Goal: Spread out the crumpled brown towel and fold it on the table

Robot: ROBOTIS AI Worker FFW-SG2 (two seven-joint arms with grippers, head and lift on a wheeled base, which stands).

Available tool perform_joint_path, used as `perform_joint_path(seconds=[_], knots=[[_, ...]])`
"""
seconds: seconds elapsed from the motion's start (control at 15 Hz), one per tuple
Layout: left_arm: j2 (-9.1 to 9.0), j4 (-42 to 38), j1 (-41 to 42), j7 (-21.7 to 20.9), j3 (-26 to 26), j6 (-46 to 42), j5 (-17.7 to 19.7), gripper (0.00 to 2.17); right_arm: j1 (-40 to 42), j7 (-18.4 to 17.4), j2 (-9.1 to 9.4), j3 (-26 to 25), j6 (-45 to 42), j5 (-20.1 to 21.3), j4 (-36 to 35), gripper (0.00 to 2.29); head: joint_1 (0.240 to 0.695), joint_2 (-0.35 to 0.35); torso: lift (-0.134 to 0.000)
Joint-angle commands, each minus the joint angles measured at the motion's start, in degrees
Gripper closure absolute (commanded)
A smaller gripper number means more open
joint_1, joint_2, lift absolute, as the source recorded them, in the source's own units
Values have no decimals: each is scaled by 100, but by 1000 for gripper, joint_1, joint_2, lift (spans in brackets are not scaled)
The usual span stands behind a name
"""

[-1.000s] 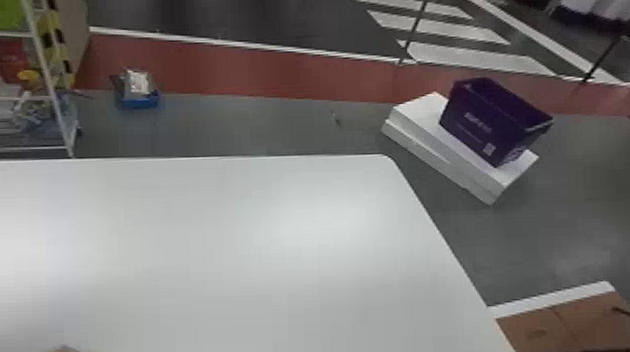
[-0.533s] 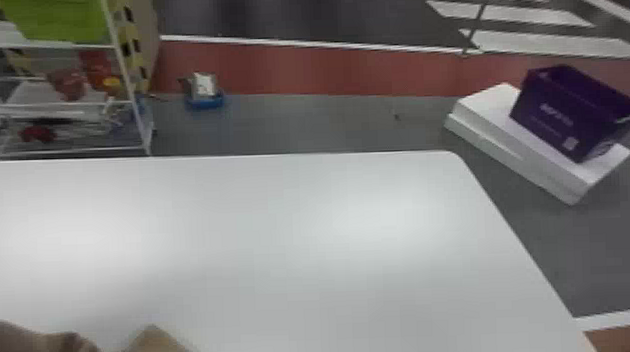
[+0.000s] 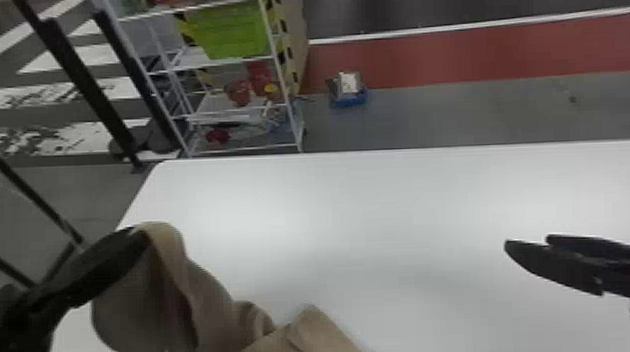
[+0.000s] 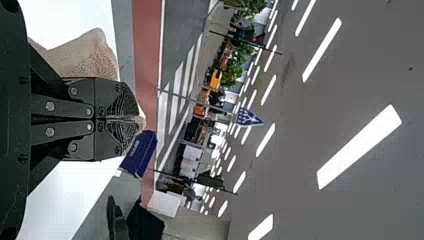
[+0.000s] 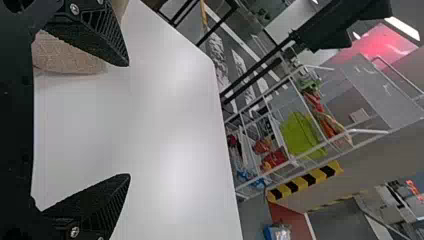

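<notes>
Swung toward the robot's left since the earlier frames, the head view now takes in both claws and more of the cloth. The left claw [image 3: 143, 235], between eight and nine o'clock from that view's centre, is clamped on an upper edge of the brown towel [image 3: 210, 296] and holds that part up off the table. The right claw [image 5: 129, 120], between three and four o'clock in the head view, has its fingers spread with nothing between them.

From the left claw the towel drops in loose folds toward five o'clock, the bulk of it between seven and eight o'clock. Its long axis, as bunched now, runs roughly from the pinch down to the right, where a turned-over corner, near six o'clock from the centre, seems to lie on the table [image 3: 430, 209] with its tip toward twelve. How far the cloth goes past the view's near edge cannot be told.

Spreading looks to be the step in hand; folding must wait. The next move probably calls for the right claw to come in toward eight o'clock, take a free edge or corner, and draw the cloth out flat between the two. Pinching several layers at once could keep it bunched.

Farther out, a wire shelf [image 3: 243, 149] stands at eleven o'clock beyond the table.
</notes>
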Motion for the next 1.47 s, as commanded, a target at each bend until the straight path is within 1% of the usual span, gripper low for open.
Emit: perform_joint_path(seconds=[0.0, 0.07, 0.13, 0.2, 0.33, 0.53, 0.67, 0.87, 1.07, 1.2, 1.4], knots=[[-15, 3, -56, 62, -285, -6, -273, 1831, -422, -25, 49, 1234, -1253, 630, 1199, 124, 695, 293, -124], [-15, 3, -117, 97, -346, -6, -369, 1831, -695, 1, 49, 1647, -1482, 736, 1674, 147, 695, 317, -124], [-15, -5, -144, 141, -399, -6, -448, 1831, -897, 19, 49, 1928, -1482, 744, 1955, 218, 695, 338, -124], [-15, -5, -179, 176, -496, 12, -563, 1831, -1126, -7, 49, 2298, -1341, 780, 2131, 232, 695, 350, -124], [-15, -14, -232, 272, -548, 12, -651, 1831, -1521, -25, 49, 2992, -480, 1122, 2245, 255, 695, 350, -124], [-15, -14, -390, 308, -610, 47, -818, 1831, -2066, 63, 49, 3800, 258, 1641, 2614, 255, 695, 350, -124], [-15, -14, -460, 316, -689, 100, -941, 1831, -2268, 177, 49, 4082, 364, 1826, 2992, 255, 695, 350, -124], [-15, 21, -530, 352, -715, 100, -985, 1831, -2470, 370, 49, 4424, 241, 1834, 3458, 255, 695, 350, -124], [-15, 39, -548, 360, -724, 100, -985, 1831, -2593, 397, 49, 4802, 47, 1878, 3810, 289, 695, 350, -124], [-15, 47, -548, 352, -724, 100, -976, 1831, -2637, 388, 49, 5048, -111, 1922, 3985, 407, 695, 350, -124], [-15, 47, -522, 281, -671, 100, -941, 1831, -2681, 327, 49, 5321, -339, 1913, 4109, 407, 695, 350, -124]])
